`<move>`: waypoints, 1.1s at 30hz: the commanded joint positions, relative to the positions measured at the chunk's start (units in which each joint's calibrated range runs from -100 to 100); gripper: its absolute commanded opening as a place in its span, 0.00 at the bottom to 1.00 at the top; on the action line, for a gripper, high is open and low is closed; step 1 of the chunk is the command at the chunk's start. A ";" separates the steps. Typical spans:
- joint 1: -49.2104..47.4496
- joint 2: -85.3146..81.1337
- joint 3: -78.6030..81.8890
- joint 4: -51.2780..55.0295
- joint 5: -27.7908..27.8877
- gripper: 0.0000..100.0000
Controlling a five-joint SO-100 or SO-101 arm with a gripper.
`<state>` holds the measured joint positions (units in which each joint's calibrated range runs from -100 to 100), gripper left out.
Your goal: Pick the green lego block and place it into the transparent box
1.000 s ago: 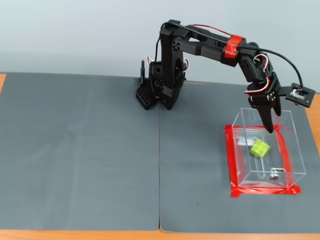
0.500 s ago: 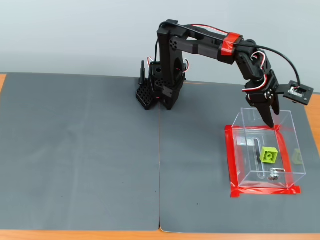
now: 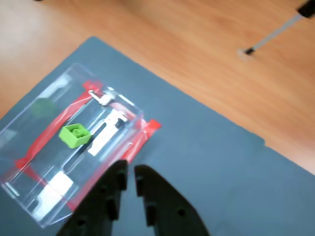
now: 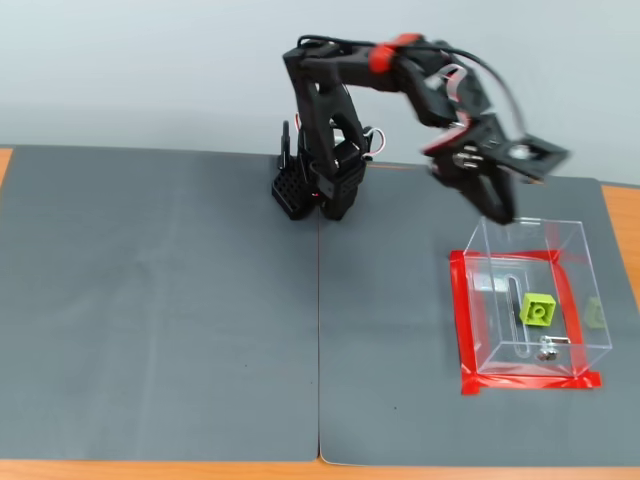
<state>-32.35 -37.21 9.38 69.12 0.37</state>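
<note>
The big gray mat (image 4: 160,300) covers most of the table, and the black arm (image 4: 330,120) stands at about 12 o'clock on it in the fixed view. The arm bends over toward 3 o'clock, up in the air.

The clear box (image 4: 530,300) sits at about 4 o'clock from the arm's base, with red tape (image 4: 462,320) stuck around its bottom. It looks like thin plastic, so I think it is light and could slide or tip if something bumped it. The tape probably helps hold it down.

The green block (image 4: 539,311) is inside the box, lying flat on the floor of it with its hollow underside up. In the wrist view the green block (image 3: 75,135) shows through the clear box (image 3: 74,142) at about 9 o'clock from the claw tips. A small metal piece (image 4: 546,350) lies close to the block, at 6 o'clock from it. The pale green patch on the box wall looks like only a reflection.

The block looks hard, small and very light. It would not squash or break. Its sides are smooth, so I think the best place to pinch it is on two flat sides across from each other, not on the bumps.

The claw (image 3: 128,172) holds nothing. Its two black fingers are almost together, with only a thin gap between the tips. In the fixed view the claw (image 4: 500,212) hangs above the box's far edge and touches nothing. To me the job looks done.
</note>
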 commanded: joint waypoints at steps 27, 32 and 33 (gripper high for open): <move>28.06 -56.43 55.61 3.01 0.08 0.02; 30.75 -62.45 63.30 2.84 0.08 0.02; 31.49 -62.19 64.56 2.23 0.08 0.02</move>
<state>-2.87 -98.13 70.63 72.77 0.37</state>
